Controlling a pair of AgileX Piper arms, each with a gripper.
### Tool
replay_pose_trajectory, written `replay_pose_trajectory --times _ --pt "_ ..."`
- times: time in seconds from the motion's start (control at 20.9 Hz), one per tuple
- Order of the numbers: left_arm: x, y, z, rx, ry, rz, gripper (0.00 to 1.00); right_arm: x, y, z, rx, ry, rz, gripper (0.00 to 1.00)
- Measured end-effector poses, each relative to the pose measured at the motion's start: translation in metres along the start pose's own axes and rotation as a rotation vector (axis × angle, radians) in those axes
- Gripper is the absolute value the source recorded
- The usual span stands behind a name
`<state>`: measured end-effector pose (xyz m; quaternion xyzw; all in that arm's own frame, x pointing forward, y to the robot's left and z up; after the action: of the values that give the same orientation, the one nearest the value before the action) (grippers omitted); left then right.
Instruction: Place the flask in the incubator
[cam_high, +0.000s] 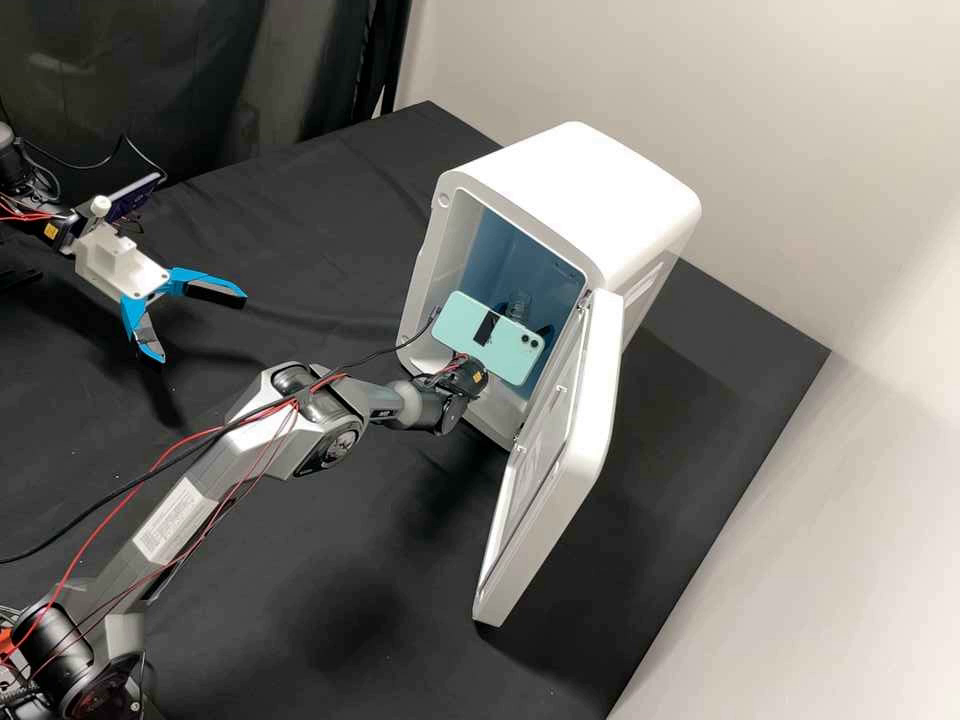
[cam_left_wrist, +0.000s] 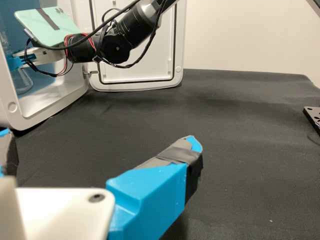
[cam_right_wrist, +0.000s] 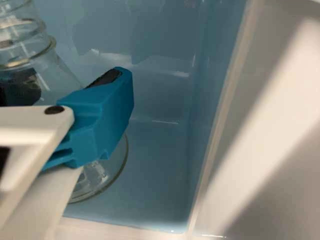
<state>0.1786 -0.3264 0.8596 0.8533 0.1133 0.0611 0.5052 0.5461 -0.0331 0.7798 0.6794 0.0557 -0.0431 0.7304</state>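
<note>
My left fingers (cam_high: 205, 287) are spread apart and hold nothing. They are positioned above the tabletop (cam_high: 330, 230), well apart from the incubator (cam_high: 590, 190). The incubator door (cam_high: 560, 450) hangs open, and my right arm extends through the opening. The flask (cam_right_wrist: 107, 172) is inside the incubator, with its base on the blue chamber floor. My right fingers (cam_right_wrist: 100, 115) sit at the flask body; I cannot tell whether they are clamped on it or released. A mint-green phone (cam_high: 490, 335) is mounted on my right wrist.
</note>
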Motion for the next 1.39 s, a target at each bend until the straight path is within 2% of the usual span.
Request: replay_pose_trajectory --times 0.67,0.72,1.1,1.39 --pt "0.0000 0.0000 0.0000 0.000 0.000 0.000 1.00 0.0000 0.0000 0.0000 0.000 0.000 0.000 0.00" --pt "0.0000 0.0000 0.0000 0.000 0.000 0.000 1.00 0.0000 0.0000 0.0000 0.000 0.000 0.000 1.00" --pt "0.0000 0.0000 0.0000 0.000 0.000 0.000 1.00 0.0000 0.0001 0.0001 0.003 -0.001 0.002 1.00" --pt "0.0000 0.0000 0.0000 0.000 0.000 0.000 1.00 -0.0022 -0.0046 0.0037 0.006 -0.013 -0.013 1.00"
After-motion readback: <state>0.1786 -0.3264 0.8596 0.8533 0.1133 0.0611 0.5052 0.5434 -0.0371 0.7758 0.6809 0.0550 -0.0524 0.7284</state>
